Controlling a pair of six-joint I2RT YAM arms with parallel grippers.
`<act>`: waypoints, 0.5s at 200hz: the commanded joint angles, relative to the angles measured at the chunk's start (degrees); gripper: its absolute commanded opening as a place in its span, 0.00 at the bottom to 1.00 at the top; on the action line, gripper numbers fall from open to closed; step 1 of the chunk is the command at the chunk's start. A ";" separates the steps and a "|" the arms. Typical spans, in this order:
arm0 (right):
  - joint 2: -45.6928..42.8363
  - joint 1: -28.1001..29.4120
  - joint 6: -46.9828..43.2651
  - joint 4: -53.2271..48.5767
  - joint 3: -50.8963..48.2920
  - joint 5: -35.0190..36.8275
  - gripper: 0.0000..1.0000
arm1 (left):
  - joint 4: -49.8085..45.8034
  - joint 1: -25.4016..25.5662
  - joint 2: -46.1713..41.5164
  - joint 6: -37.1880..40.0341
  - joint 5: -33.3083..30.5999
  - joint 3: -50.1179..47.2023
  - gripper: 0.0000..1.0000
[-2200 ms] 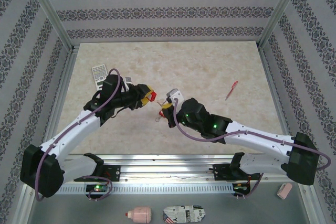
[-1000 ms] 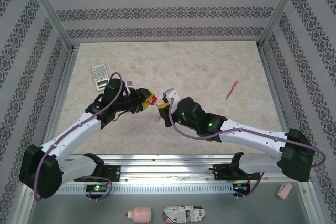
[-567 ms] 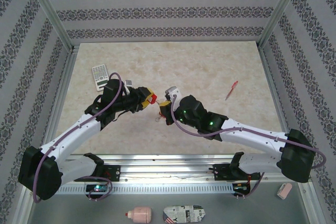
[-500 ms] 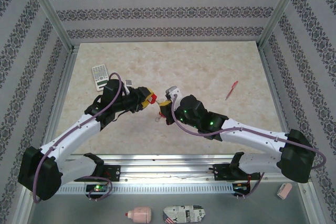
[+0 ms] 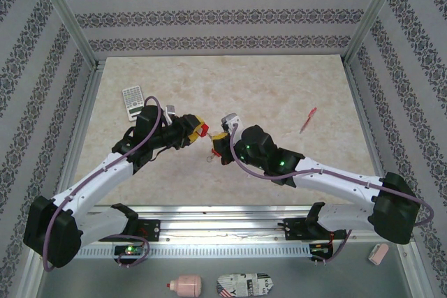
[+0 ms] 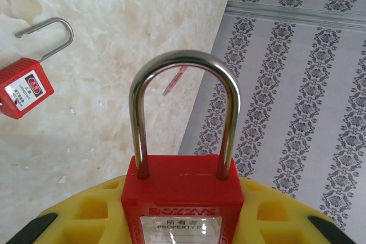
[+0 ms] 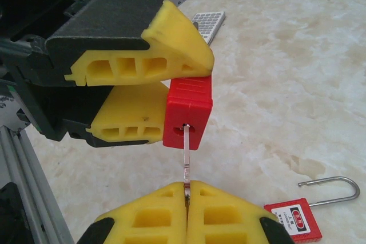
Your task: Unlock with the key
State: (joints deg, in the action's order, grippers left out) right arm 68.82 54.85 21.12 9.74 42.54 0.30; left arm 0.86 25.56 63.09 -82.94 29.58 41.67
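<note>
**Right gripper** (image 7: 186, 190). Its two yellow fingers are pressed together on the key (image 7: 186, 158). In the right wrist view the thin metal blade rises from between the pads toward twelve o'clock. The blade's tip meets the keyhole in the end face of the red padlock (image 7: 188, 112). You cannot tell from these views how deep it sits.

**Left gripper** (image 7: 186, 90). It is clamped on the padlock's red body, one yellow finger above and one below as the right wrist camera sees it. The body is held clear of the table (image 5: 279, 88). In the left wrist view the steel shackle (image 6: 183, 59) stands upright toward twelve o'clock, with both legs seated in the body. A label with printed text shows on the body's face.

**Arrangement, top view.** You see the two grippers tip to tip over the near half of the table. The left gripper is at nine o'clock of the right one, and each arm reaches in from its own base.

**Surroundings.**
- A second padlock (image 7: 293, 220), also red, lies flat on the table. It is at four o'clock of the right fingertips in the right wrist view and at nine o'clock of the held shackle in the left wrist view.
- A calculator (image 5: 132, 100) lies at ten o'clock of the left gripper, close to the table's left edge.
- A red pen (image 5: 308, 120) lies between two and three o'clock of the right gripper, well apart from it.
- Beyond the near rail, at six o'clock, rest a pink bottle (image 5: 185, 285) and a patterned object (image 5: 244, 285).
</note>
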 commanded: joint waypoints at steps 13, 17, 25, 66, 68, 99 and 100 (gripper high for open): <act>0.87 0.34 0.13 1.55 0.52 -1.24 0.00 | 3.00 1.18 -0.64 -0.45 0.09 -0.24 0.00; 0.95 0.43 0.14 1.50 0.60 -1.17 0.00 | 2.84 1.16 -0.68 -0.41 0.02 -0.24 0.00; 1.14 0.52 0.08 1.42 0.70 -0.87 0.00 | 3.21 1.24 -0.69 -0.55 -0.04 -0.36 0.00; 1.43 0.35 0.18 1.51 0.74 -0.48 0.00 | 3.43 1.40 -0.54 -0.56 -0.01 -0.32 0.00; 1.41 0.35 0.22 1.45 0.77 -0.49 0.00 | 3.51 1.42 -0.45 -0.58 -0.04 -0.28 0.00; 1.82 0.17 0.07 0.84 1.61 -0.48 0.00 | 2.66 2.21 -0.06 0.08 -0.09 0.22 0.00; 1.88 0.17 -0.03 0.82 1.64 -0.48 0.00 | 2.61 2.25 -0.02 0.11 -0.12 0.23 0.00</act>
State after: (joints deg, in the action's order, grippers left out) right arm 69.67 54.89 21.12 10.00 42.57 0.10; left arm 0.86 25.96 63.09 -82.91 28.82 41.56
